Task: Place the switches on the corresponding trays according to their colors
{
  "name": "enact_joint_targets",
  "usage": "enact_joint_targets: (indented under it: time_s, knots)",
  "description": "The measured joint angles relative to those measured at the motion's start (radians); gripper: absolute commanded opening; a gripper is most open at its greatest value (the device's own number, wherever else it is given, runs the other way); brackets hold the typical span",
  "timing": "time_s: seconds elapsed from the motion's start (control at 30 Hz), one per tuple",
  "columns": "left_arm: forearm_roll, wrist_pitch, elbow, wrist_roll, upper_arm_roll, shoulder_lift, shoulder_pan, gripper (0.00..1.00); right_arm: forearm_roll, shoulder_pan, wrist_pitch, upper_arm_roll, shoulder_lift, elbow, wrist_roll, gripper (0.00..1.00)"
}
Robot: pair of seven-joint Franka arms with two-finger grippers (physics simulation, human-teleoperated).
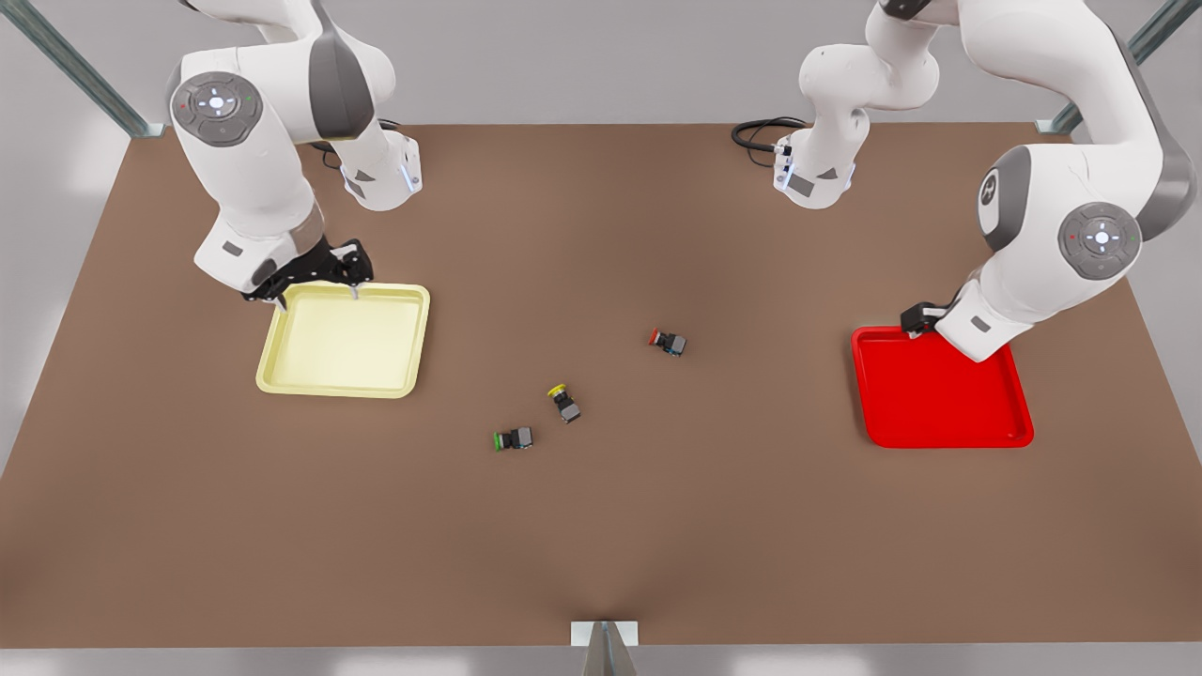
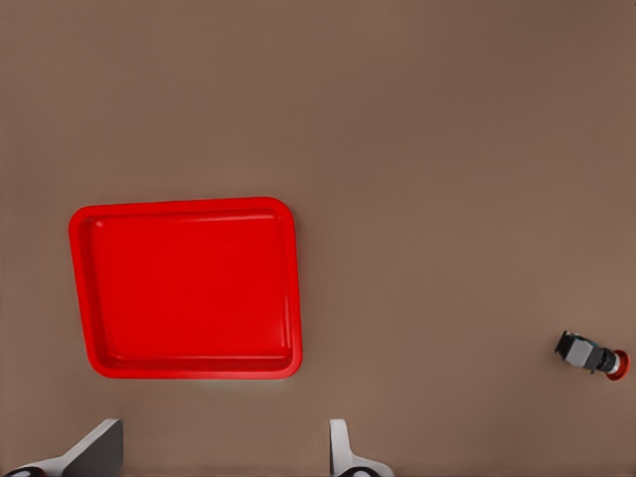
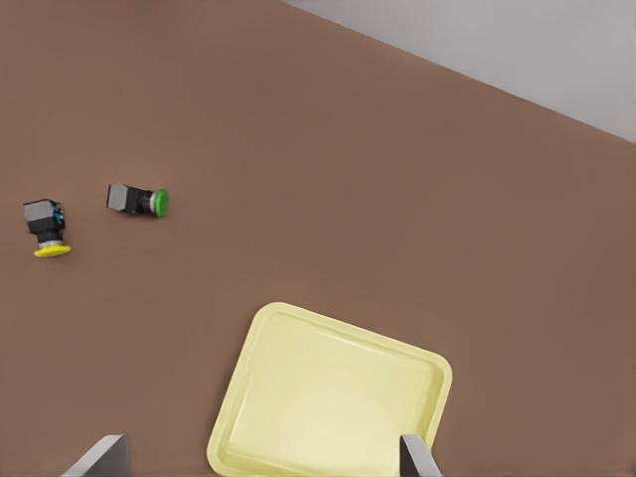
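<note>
Switches lie loose on the brown desk, all three on their sides between my two trays. The red-capped switch sits nearest the middle, its long axis running across the front view with the cap toward that view's left. The yellow-capped switch lies nearer the camera with its cap pointing away from it, and the green-capped switch is just beside it, cap toward the front view's left.

My left claw hangs over the far corner of the red tray, fingers spread wide and holding nothing; the red-capped switch lies off to the side of it, well apart, past the tray's edge. My right claw hovers at the far rim of the pale yellow tray, likewise open and empty, with the yellow-capped and green-capped switches well apart from it, out beyond the tray.

Each arm is the nearer one to the switch matching its tray, I judge. Both trays hold nothing.
</note>
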Motion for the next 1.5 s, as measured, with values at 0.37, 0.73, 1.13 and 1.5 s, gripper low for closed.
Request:
enact_joint_targets:
  time_s: [0.37,0.73,1.13,1.5]
  knots:
    - [0.000,0.028,0.056,-0.009,-0.035,0.080,-0.177,1.00,0.005,0.366,0.044,0.002,0.332,0.013,0.003,1.00]
    - [-0.006,0.235,-0.069,0.047,-0.204,0.190,-0.266,0.99,0.100,0.412,0.380,-0.062,0.743,0.183,0.001,1.00]
    - [-0.089,0.160,-0.083,-1.209,-0.207,0.211,-0.295,0.98,0.102,0.437,0.474,-0.075,0.869,0.228,0.004,1.00]
    - [-0.107,0.415,-0.259,-1.278,-0.202,0.291,-0.299,0.99,0.110,0.438,0.503,-0.085,0.927,0.284,0.004,1.00]
